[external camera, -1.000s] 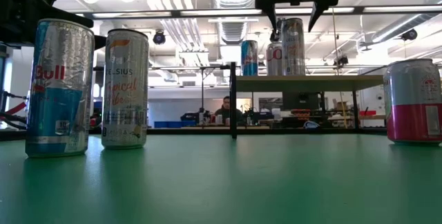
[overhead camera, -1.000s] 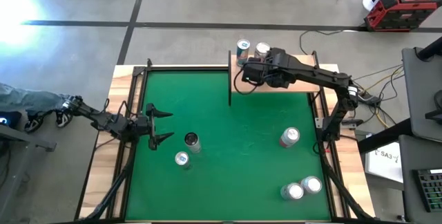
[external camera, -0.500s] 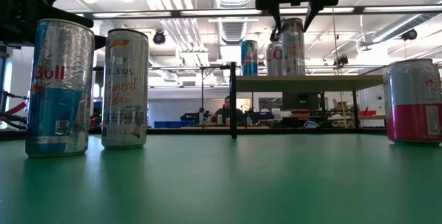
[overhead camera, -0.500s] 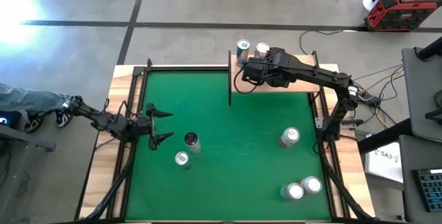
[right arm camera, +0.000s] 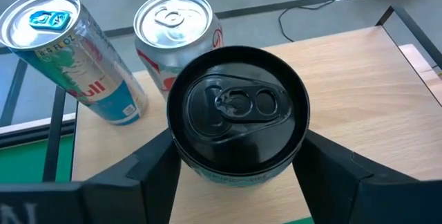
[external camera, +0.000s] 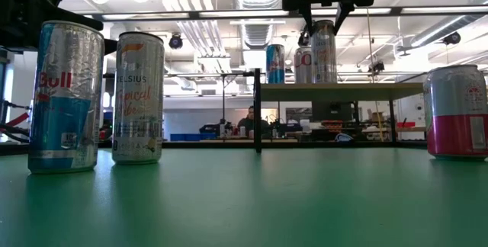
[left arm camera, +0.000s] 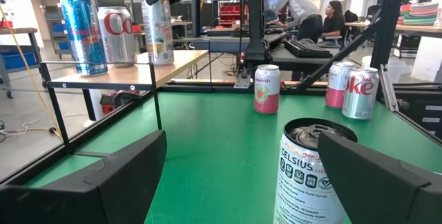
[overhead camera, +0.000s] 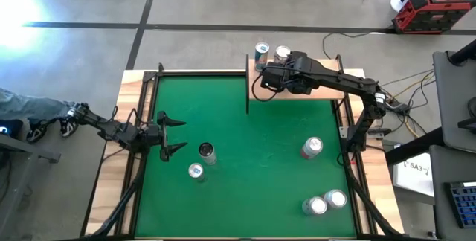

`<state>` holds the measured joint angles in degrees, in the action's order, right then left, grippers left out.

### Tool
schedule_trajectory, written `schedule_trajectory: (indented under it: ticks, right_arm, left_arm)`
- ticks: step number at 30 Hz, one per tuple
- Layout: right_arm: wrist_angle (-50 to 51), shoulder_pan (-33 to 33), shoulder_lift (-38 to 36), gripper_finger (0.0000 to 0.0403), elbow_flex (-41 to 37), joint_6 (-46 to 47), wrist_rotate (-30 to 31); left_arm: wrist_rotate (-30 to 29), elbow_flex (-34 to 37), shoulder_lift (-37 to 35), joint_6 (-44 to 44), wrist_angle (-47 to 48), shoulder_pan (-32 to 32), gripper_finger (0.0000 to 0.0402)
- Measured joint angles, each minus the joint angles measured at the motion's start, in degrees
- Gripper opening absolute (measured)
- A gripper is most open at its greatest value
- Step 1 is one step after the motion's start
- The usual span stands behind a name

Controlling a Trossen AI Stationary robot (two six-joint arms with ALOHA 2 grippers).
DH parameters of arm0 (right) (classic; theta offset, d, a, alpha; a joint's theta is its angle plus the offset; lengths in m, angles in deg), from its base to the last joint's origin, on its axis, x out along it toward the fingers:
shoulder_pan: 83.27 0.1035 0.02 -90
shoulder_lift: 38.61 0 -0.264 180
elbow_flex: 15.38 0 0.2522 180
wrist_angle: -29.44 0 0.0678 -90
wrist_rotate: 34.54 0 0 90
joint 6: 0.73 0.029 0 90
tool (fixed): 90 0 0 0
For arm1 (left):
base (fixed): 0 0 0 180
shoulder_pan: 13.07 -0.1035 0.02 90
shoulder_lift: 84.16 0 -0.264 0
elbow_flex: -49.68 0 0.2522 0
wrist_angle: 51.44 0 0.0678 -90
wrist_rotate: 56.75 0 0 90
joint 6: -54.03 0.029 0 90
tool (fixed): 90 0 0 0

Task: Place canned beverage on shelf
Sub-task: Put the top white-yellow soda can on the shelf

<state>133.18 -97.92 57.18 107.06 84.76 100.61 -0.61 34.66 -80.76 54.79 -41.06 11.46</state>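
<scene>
A tall can with a black top (right arm camera: 238, 106) stands upright on the pale-wood shelf (overhead camera: 312, 94) at the table's far edge. It is also seen in the low view (external camera: 323, 49). My right gripper (external camera: 323, 20) comes down on it from above, shut on its upper part. Behind it on the shelf stand a blue-and-silver can (right arm camera: 62, 51) and a silver-and-red can (right arm camera: 176, 27). My left gripper (overhead camera: 172, 135) waits open and level at the table's left, with a white can (left arm camera: 311, 169) just ahead of it. My right gripper pinches the black-topped can between its two fingers, one on each side of the can's wall just below the top rim (right arm camera: 178, 156). The fingers slant down from above. The can stays upright with its base on the shelf board.
On the green felt stand two cans (overhead camera: 201, 159) near my left gripper, a pink-and-silver can (overhead camera: 312, 147) at the right, and a pair of cans (overhead camera: 325, 201) at the near right. Thin black posts (external camera: 258, 110) carry the shelf.
My right gripper has kept its place above the shelf and shut its fingers from wide open onto the black-topped can's upper sides. The can has stayed standing on the shelf.
</scene>
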Motion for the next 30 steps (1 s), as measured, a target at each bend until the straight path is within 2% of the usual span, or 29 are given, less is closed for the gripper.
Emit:
schedule_trajectory:
  ticks: [12, 30]
  right_arm:
    - [0.1, -1.2, -0.9, 0.0228, -0.2, -0.1, 0.2]
    - [0.0, -7.2, -2.5, 0.0228, -0.4, -4.2, 1.3]
  left_arm:
    - [0.0, 0.0, 0.0, 0.0, 0.0, 0.0, 0.0361]
    - [0.0, 0.0, 0.0, 0.0, 0.0, 0.0, 0.0361]
